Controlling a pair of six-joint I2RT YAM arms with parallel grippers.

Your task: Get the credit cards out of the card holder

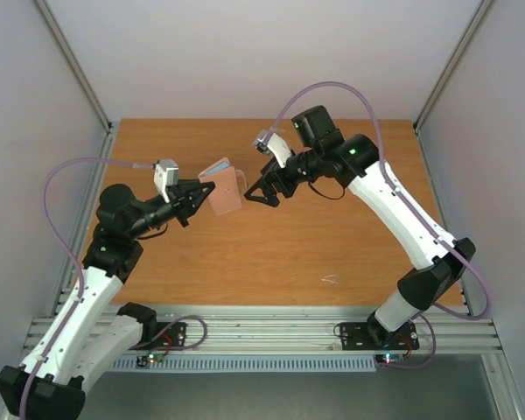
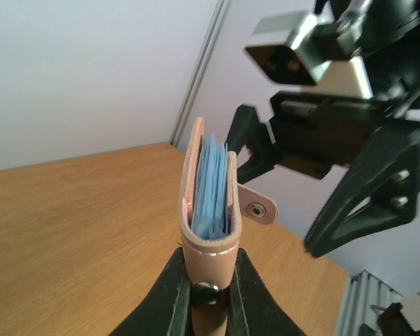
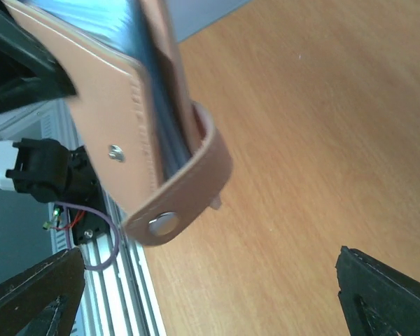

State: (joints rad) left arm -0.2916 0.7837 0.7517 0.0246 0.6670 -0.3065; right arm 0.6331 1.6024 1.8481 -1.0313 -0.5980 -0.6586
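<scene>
My left gripper (image 1: 203,194) is shut on the spine end of the taupe card holder (image 1: 224,187) and holds it on edge above the table. In the left wrist view the card holder (image 2: 208,241) stands nearly closed between my fingers (image 2: 169,294). Light blue layers (image 2: 213,187) show inside it, and its snap strap (image 2: 256,207) hangs loose. The credit cards cannot be told apart from the lining. My right gripper (image 1: 259,193) is open and empty just right of the holder. In the right wrist view the holder (image 3: 115,112) and its strap (image 3: 178,210) hang ahead of my spread fingers (image 3: 388,297).
The wooden table (image 1: 332,245) lies below both grippers. Grey walls stand on the left, right and far sides. An aluminium rail (image 1: 271,337) with the arm bases runs along the near edge. A small pale scrap (image 1: 330,279) lies on the table at the front.
</scene>
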